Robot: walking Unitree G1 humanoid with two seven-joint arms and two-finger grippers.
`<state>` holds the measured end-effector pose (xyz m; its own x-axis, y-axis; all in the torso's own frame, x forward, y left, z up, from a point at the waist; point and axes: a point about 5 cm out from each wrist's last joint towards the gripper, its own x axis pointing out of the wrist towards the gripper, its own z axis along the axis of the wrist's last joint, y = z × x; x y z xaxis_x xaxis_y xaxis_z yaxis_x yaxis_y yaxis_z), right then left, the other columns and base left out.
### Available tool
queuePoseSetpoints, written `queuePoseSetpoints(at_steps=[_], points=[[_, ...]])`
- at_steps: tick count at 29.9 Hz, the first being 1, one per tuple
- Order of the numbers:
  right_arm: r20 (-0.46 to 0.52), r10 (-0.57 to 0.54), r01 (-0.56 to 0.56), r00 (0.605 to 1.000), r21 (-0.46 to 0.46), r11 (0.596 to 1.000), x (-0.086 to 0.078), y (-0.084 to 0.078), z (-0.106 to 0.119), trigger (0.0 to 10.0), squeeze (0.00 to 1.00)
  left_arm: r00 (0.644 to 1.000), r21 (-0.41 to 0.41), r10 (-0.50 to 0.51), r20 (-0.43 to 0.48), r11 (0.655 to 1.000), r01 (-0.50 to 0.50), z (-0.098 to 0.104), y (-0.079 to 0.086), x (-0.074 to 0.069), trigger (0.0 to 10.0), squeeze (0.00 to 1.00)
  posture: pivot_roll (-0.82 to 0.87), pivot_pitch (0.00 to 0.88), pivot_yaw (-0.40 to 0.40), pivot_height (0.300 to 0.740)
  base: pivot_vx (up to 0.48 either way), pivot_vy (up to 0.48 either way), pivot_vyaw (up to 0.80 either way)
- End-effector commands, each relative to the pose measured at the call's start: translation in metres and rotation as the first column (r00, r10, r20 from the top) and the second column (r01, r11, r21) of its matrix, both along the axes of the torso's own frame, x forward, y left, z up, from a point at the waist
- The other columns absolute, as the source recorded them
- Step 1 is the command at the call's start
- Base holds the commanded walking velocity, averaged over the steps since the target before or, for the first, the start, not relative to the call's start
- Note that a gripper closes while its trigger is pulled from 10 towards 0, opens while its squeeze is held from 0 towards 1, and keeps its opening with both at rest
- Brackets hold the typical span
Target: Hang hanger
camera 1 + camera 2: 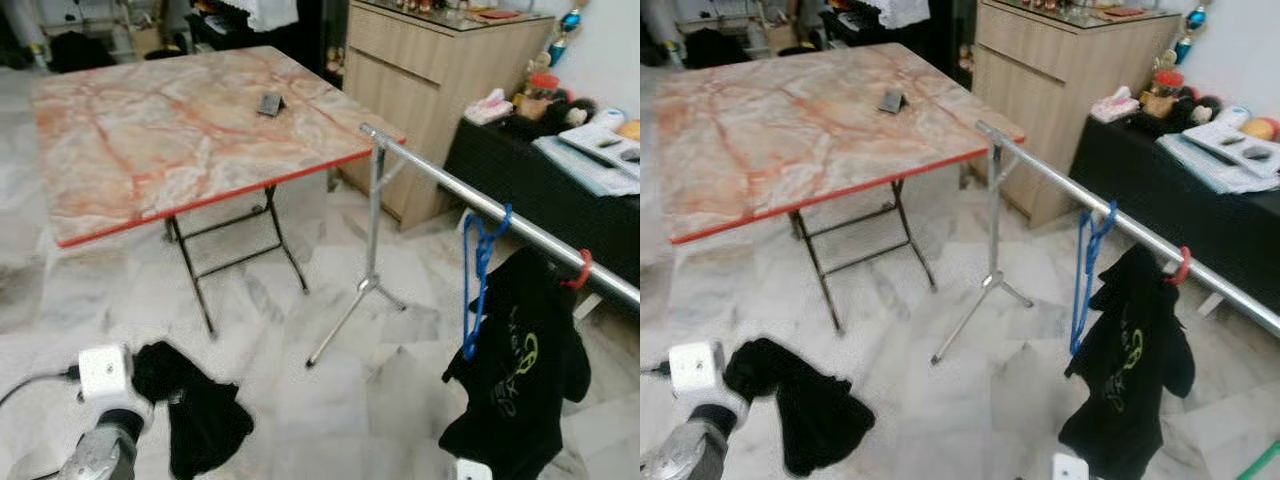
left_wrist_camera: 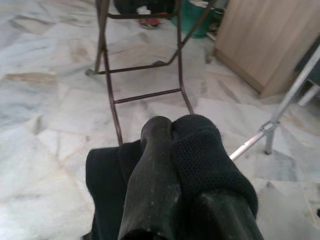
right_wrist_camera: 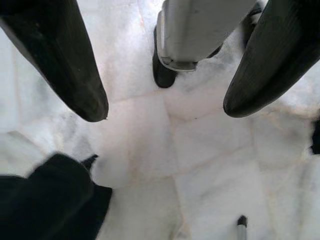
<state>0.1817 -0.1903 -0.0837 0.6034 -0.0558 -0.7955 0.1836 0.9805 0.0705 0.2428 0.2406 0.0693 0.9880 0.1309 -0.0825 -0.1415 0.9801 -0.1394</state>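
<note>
A silver clothes rail (image 1: 450,190) slants across the right side. A bare blue hanger (image 1: 478,270) hangs from it. Beside that, a black shirt with a green print (image 1: 520,370) hangs on a red hanger (image 1: 580,272). Low at the left, my left gripper (image 2: 170,127) is shut on a black knit garment (image 1: 195,415), which droops toward the marble floor. My right gripper (image 3: 165,110) hangs open above the floor with nothing between its fingers. Beside it hangs the edge of the black shirt (image 3: 55,200).
A folding table with a marble-patterned top (image 1: 180,130) stands ahead, with a small dark object (image 1: 270,103) on it. The rail's tripod foot (image 1: 365,290) stands beside it. A wooden cabinet (image 1: 430,80) and a low black bench with clutter (image 1: 560,190) line the right.
</note>
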Motion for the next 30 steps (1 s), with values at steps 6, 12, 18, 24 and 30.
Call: queuePoseSetpoints(at_steps=[6, 12, 18, 24, 30], points=[[-0.005, 0.010, -0.010, 1.000, 0.018, 1.000, 0.0007, 0.0086, -0.0009, 10.0, 0.00, 1.000, 0.017, 0.017, 0.022, 1.000, -0.018, 0.0076, 0.0069, 0.0002, 10.0, 0.00, 0.02, 0.125, -0.032, 0.740, 0.000, 0.480, 0.00], [-0.002, 0.005, -0.005, 1.000, 0.016, 1.000, 0.0014, 0.0080, -0.0005, 10.0, 0.00, 0.999, 0.019, 0.023, 0.024, 1.000, -0.023, 0.0086, 0.0087, -0.0001, 10.0, 0.00, 0.02, 0.132, -0.035, 0.740, 0.000, 0.480, 0.00], [-0.007, -0.004, 0.004, 1.000, 0.011, 1.000, 0.0013, 0.0076, -0.0006, 10.0, 0.00, 0.999, 0.017, 0.023, 0.024, 1.000, -0.023, 0.0088, 0.0088, -0.0001, 10.0, 0.00, 0.02, 0.136, -0.035, 0.740, 0.000, 0.480, 0.00], [-0.014, -0.011, 0.011, 1.000, 0.013, 1.000, 0.0011, 0.0073, -0.0009, 10.0, 0.00, 0.999, 0.015, 0.024, 0.025, 1.000, -0.024, 0.0090, 0.0087, 0.0000, 10.0, 0.00, 0.02, 0.138, -0.036, 0.740, 0.000, 0.480, -0.53], [-0.001, -0.002, 0.002, 1.000, 0.007, 1.000, 0.0023, 0.0073, 0.0000, 10.0, 0.00, 0.999, 0.015, 0.023, 0.025, 1.000, -0.023, 0.0097, 0.0089, -0.0004, 10.0, 0.00, 0.02, 0.139, -0.034, 0.740, 0.000, 0.480, -0.53]])
